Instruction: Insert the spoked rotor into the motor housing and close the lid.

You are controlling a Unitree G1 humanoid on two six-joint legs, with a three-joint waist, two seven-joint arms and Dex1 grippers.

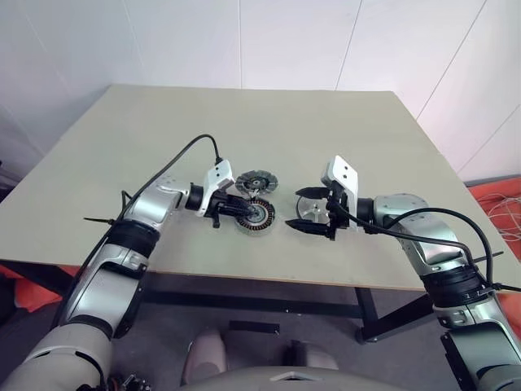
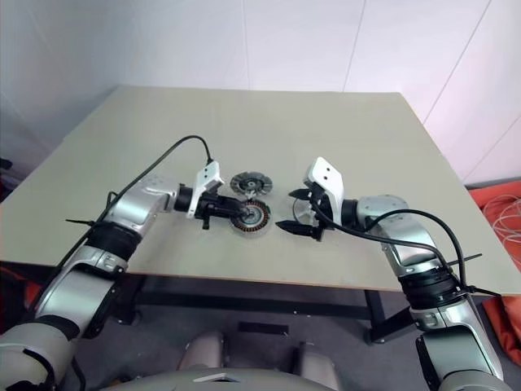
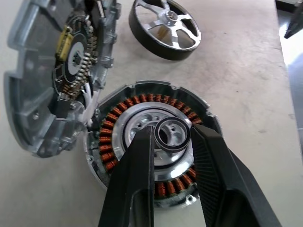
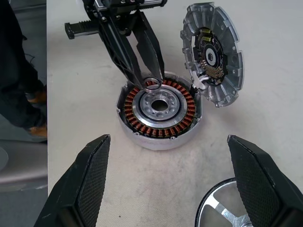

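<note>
Your pale table [image 1: 342,147] against white walls, motor housing [image 3: 156,146] mid-front, lid [image 4: 213,61] touching behind, spoked rotor [image 3: 165,28] beside, left gripper [image 3: 173,142] pinching a thin ring [image 3: 173,134] above the housing, right gripper [image 4: 168,156] spread wide nearby.

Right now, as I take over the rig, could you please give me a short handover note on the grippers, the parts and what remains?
Left gripper: jaws shut on a small metal ring, held over the silver centre of the motor housing.
Right gripper: jaws wide open, holding nothing, above the spoked rotor.
The rotor lies flat on the table beside the housing. The lid stands open, tilted, at the housing's edge.
Done: housing open.
Left: deal with the ring, insert the rotor, close the lid.
</note>
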